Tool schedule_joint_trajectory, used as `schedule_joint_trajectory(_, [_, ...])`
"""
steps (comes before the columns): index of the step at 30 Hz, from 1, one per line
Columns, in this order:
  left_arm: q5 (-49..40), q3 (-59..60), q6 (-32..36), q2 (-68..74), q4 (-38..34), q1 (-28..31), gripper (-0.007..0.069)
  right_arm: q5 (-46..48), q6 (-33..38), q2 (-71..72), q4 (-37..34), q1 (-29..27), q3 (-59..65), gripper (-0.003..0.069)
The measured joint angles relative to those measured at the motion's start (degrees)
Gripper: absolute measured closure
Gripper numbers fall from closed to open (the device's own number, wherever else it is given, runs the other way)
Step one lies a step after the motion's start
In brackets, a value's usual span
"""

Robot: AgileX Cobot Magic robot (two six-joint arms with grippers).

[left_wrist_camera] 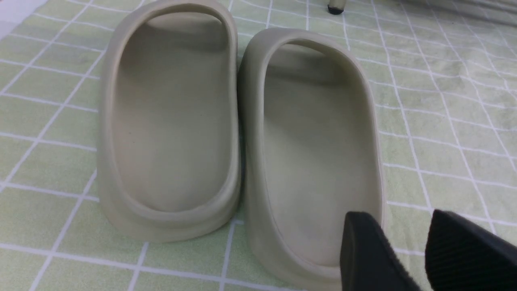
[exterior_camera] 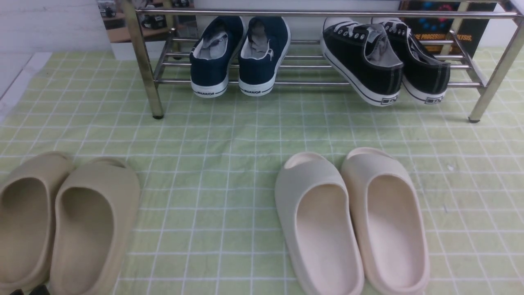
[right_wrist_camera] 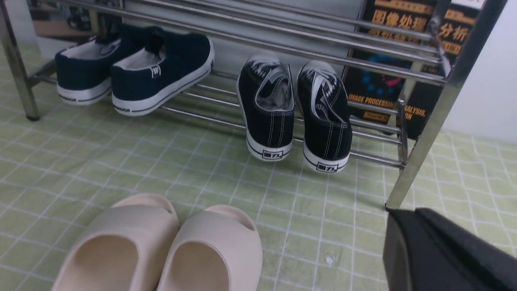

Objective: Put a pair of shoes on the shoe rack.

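Green checked cloth [exterior_camera: 229, 135] covers the table, chrome shoe rack [exterior_camera: 143, 65] standing at its far edge, a poster or book propped behind the rack's right end. The pair of shoes [exterior_camera: 382, 61], black canvas with white soles, already sits on the rack's lower bars at the right end, heels hanging off the front bar and tilted down toward the cloth; navy slip-ons [exterior_camera: 239, 55] sit on the same bars, left of them. Cream slides [exterior_camera: 352, 221] lie on the cloth in front of the rack, tan slides [exterior_camera: 61, 221] further left. Left gripper [left_wrist_camera: 408, 250] hovers just beside the heel of one tan slide, jaws spread, nothing in them. Right gripper [right_wrist_camera: 440, 250] is clear of the rack near its right front leg, fingers clenched together, empty. Looks like placement is done and this is the retreat step. Next move, if any: nudge the black heels further onto the bars, since they look prone to slipping off.
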State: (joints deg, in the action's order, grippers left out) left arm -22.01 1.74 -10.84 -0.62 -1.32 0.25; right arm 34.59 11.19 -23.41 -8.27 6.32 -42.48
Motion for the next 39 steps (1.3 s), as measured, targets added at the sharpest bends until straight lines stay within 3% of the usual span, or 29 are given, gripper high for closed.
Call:
schedule_joint_trajectory(15, [0.00, 0.00, 0.00, 0.00, 0.00, 0.00, 0.0386, -0.62, -0.01, 5.35, -0.22, 0.00, 2.49, 0.0662])
schedule_joint_trajectory(21, [0.00, 0.00, 0.00, 0.00, 0.00, 0.00, 0.0386, -14.18, -0.06, 8.21, 0.68, -0.53, 15.86, 0.0662])
schedule_joint_trajectory(26, [0.00, 0.00, 0.00, 0.00, 0.00, 0.00, 0.0386, -25.70, -0.73, 16.08, 1.36, -6.66, 33.33, 0.0662])
schedule_joint_trajectory(32, [0.00, 0.00, 0.00, 0.00, 0.00, 0.00, 0.0386, -23.47, -11.19, 23.29, 9.47, -13.20, 43.39, 0.0662])
schedule_joint_trajectory(36, [0.00, 0.00, 0.00, 0.00, 0.00, 0.00, 0.0386, -18.23, -16.79, 23.96, 11.90, -13.49, 43.96, 0.0662])
schedule_joint_trajectory(39, [0.00, 0.00, 0.00, 0.00, 0.00, 0.00, 0.0386, -15.72, -17.11, 23.96, 11.97, -12.93, 43.96, 0.0662])
